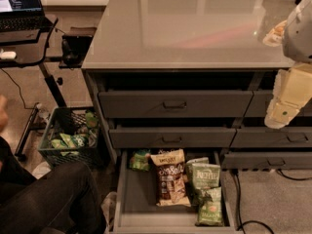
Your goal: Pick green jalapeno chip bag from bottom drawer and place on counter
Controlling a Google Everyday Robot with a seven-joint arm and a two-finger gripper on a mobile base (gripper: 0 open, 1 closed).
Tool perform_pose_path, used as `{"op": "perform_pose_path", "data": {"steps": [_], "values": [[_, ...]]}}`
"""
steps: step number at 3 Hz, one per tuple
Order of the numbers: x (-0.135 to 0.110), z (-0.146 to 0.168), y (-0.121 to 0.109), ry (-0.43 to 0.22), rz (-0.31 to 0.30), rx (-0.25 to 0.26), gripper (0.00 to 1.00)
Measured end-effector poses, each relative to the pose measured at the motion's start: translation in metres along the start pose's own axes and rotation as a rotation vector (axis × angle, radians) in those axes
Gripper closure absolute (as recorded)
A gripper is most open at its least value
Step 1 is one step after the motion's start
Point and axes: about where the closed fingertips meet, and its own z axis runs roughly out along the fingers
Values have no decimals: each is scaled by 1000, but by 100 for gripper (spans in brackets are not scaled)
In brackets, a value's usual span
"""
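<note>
Room lies mostly on the right side of your view. The gripper (282, 115) hangs there in front of the right-hand column of drawers, higher than the top of the counter (195, 28). You cannot tell from here whether it is open or closed. It holds nothing and sits well apart from the bags, up and to the right of them.

The bottom drawer (122, 199) is pulled out toward you, its raised sides standing clear of the closed handled drawers (174, 104) above it. Bare metal shows along the drawer's left side and near front.

Inside, the green jalapeno chip bag (210, 208) lies in the near right corner, just beside the right wall. The Kettle bag (204, 177) sits immediately beyond it, the two touching or overlapping. The brown bag (169, 177) lies lengthwise in the middle, just left of the Kettle bag. Another small green bag (140, 160) sits at the far left, partly under the drawer above.

To the left of the cabinet a wire basket (68, 140) on the floor holds more green bags. A person's leg (48, 199) fills the near left corner, close to the drawer's left wall. A cable (239, 199) trails across the floor just right of the drawer. A laptop (19, 6) stands on a small desk at the far left.
</note>
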Motion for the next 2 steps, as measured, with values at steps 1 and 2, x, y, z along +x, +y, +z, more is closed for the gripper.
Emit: {"op": "perform_pose_path", "data": {"steps": [1,2], "values": [[-1,4,2,-11,5,0,0],[2,47,15,-59,46,-45,0]]}}
